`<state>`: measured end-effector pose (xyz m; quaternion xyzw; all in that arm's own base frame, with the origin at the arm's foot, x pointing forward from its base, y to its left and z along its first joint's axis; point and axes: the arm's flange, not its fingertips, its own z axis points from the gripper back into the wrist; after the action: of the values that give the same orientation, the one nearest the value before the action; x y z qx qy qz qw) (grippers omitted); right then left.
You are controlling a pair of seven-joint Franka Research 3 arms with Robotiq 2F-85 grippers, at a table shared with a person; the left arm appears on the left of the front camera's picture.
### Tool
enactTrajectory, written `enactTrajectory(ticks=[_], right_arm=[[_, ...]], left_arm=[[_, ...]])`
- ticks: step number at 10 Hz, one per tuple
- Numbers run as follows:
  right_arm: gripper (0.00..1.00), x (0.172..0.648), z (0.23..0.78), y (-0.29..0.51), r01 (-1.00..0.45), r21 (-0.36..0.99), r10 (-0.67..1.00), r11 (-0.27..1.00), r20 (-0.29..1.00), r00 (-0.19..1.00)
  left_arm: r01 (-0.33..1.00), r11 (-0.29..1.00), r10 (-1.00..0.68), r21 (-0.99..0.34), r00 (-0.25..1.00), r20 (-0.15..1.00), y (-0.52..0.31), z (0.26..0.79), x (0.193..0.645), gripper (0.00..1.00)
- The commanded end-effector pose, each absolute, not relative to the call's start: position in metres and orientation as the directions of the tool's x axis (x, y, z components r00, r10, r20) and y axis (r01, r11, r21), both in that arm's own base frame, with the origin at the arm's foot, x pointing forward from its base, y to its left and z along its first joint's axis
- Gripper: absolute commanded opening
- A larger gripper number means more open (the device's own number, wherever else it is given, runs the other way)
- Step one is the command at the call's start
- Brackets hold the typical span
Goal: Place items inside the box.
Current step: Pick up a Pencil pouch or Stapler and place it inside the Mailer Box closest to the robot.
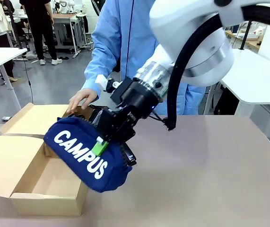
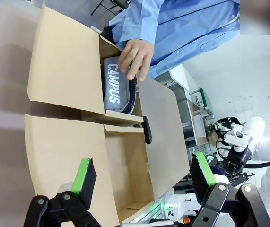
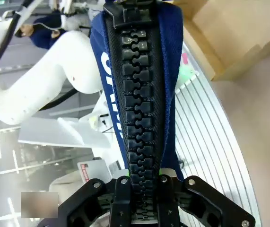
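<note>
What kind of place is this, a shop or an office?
Probably a robotics lab or test workshop: a white robot arm holds a navy pouch at a cardboard box, a person in a blue coat stands by, and white work tables stand behind.

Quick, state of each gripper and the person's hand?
Left gripper: open, empty.
Right gripper: closed on the navy pouch.
Person's hand: on the grey pouch in the box.
</note>
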<state>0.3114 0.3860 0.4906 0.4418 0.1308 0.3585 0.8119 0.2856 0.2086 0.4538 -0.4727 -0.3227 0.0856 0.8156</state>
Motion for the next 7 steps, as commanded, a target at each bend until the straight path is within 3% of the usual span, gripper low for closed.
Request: enactTrajectory(ticks=[1, 3, 4, 5, 7], right_arm=[[0.08, 0.314, 0.502, 0.359, -0.437, 0.842, 0.683, 0.316, 0.118, 0.721], [0.08, 0.317, 0.497, 0.375, -0.454, 0.820, 0.693, 0.349, 0.101, 0.714], [0.08, 0.312, 0.505, 0.413, -0.366, 0.819, 0.544, 0.442, 0.079, 0.835], [0.08, 0.302, 0.515, 0.446, -0.274, 0.852, 0.407, 0.446, 0.080, 0.910], [0.08, 0.289, 0.517, 0.487, -0.135, 0.867, 0.192, 0.479, 0.046, 0.980]], left_arm=[[0.194, 0.530, 0.449, -0.825, 0.761, 0.468, 0.208, 0.452, 0.285, 1.00], [0.194, 0.530, 0.449, -0.825, 0.761, 0.468, 0.208, 0.452, 0.285, 1.00], [0.194, 0.530, 0.449, -0.825, 0.761, 0.468, 0.208, 0.452, 0.285, 1.00], [0.194, 0.530, 0.449, -0.825, 0.761, 0.468, 0.208, 0.452, 0.285, 1.00], [0.194, 0.530, 0.449, -0.825, 0.761, 0.468, 0.208, 0.452, 0.285, 1.00]])
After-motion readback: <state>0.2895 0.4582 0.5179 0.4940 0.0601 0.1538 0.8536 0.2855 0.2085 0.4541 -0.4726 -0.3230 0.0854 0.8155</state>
